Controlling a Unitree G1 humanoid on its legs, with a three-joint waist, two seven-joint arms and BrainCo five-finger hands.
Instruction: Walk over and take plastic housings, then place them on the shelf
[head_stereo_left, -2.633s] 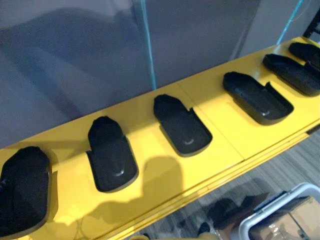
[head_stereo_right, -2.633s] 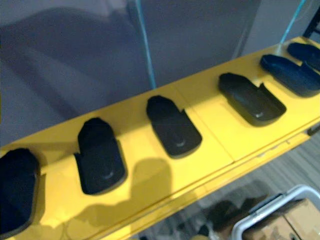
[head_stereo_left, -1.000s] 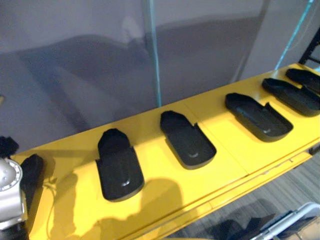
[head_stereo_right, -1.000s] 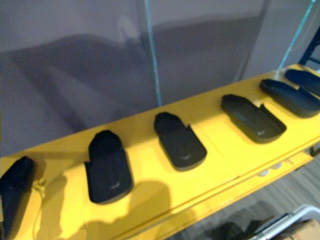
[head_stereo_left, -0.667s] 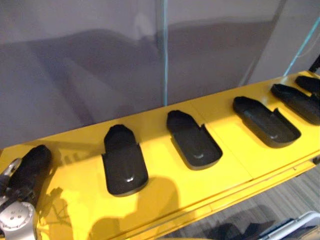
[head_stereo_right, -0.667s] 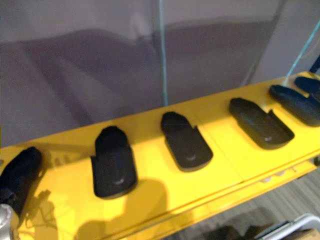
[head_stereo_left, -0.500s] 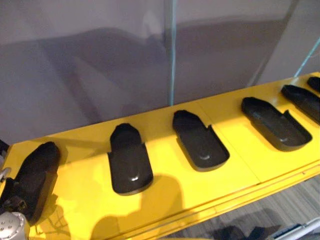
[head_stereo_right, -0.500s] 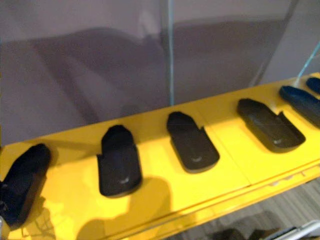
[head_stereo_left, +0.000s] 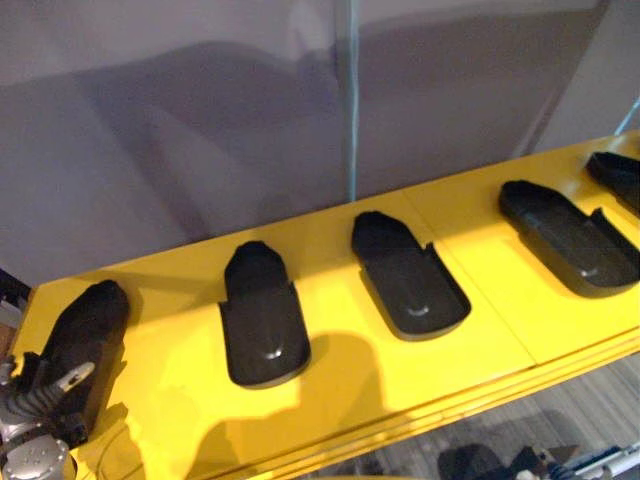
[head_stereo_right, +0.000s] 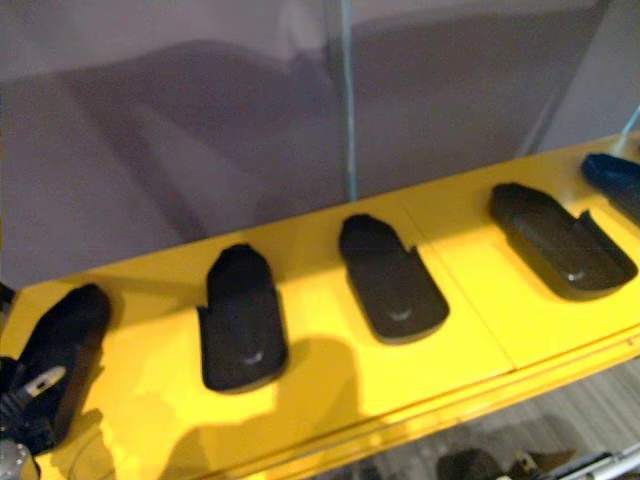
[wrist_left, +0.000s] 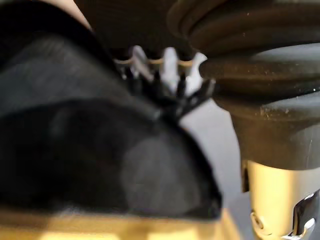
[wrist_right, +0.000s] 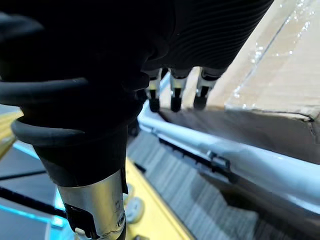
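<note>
At 8 o'clock my left robot hand (head_stereo_left: 40, 400) is open beside a black housing (head_stereo_left: 95, 320) on the shelf (head_stereo_left: 490, 285).

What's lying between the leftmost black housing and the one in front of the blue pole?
One more black housing, with bare yellow shelf on either side of it; the left eye view shows this.

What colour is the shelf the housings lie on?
Bright yellow; the shelf shows best in the left eye view.
</note>
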